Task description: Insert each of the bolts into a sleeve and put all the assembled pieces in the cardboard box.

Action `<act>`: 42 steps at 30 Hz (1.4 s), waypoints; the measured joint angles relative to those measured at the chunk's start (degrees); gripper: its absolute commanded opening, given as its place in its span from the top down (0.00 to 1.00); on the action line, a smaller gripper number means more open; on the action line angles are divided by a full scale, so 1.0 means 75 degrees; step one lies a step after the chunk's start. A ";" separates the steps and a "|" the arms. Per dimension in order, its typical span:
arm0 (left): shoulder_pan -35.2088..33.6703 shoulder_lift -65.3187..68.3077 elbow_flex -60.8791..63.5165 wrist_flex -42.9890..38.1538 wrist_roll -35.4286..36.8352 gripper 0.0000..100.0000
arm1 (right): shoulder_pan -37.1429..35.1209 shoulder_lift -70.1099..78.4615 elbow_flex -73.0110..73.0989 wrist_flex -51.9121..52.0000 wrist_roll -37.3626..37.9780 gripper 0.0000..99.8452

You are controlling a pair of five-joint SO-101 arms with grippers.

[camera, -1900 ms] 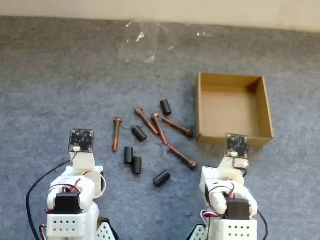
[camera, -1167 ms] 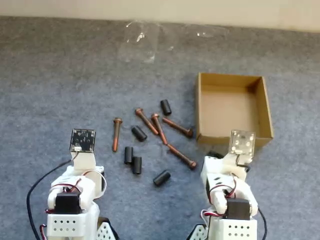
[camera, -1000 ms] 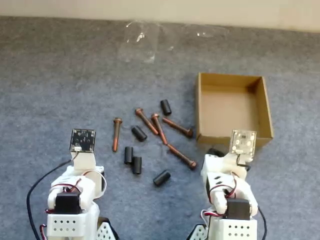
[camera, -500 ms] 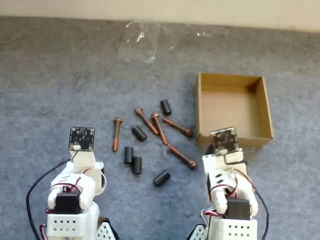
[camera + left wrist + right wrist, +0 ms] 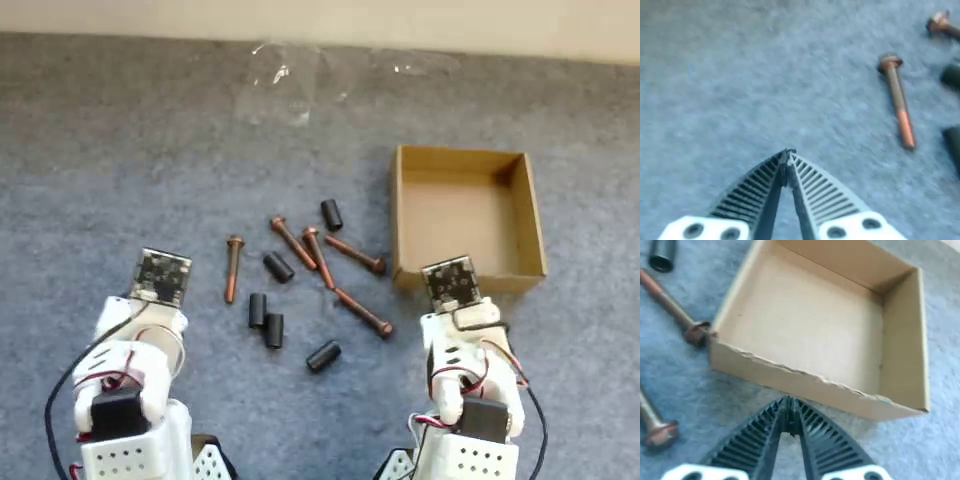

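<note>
Arms repositioned: left tool (image 5: pixel 788 153) swung outward, right tool (image 5: pixel 789 401) outward too.

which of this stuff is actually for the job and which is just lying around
For the job: five copper-coloured bolts, five black sleeves, the cardboard box.

Just lying about: a clear plastic bag, beyond the parts.

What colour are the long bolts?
The bolts are coppery brown; left wrist view shows it best.
</note>
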 measured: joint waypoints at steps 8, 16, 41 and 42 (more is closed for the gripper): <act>-0.0070 -0.0059 -0.1758 0.0586 -0.0774 0.99 | 0.0223 -0.0012 -0.1606 0.1489 0.0352 0.99; -0.0070 0.0047 -0.2028 0.0692 -0.0879 0.99 | 0.0293 0.0305 -0.3868 0.2438 0.0375 0.99; 0.1606 0.8076 -0.4302 0.0352 0.0445 0.99 | -0.2755 1.1827 -1.1147 0.3739 -0.1735 0.82; 0.1735 0.8158 -0.4302 0.0223 0.0645 0.99 | -0.2872 1.2308 -1.1417 0.3739 -0.1711 0.81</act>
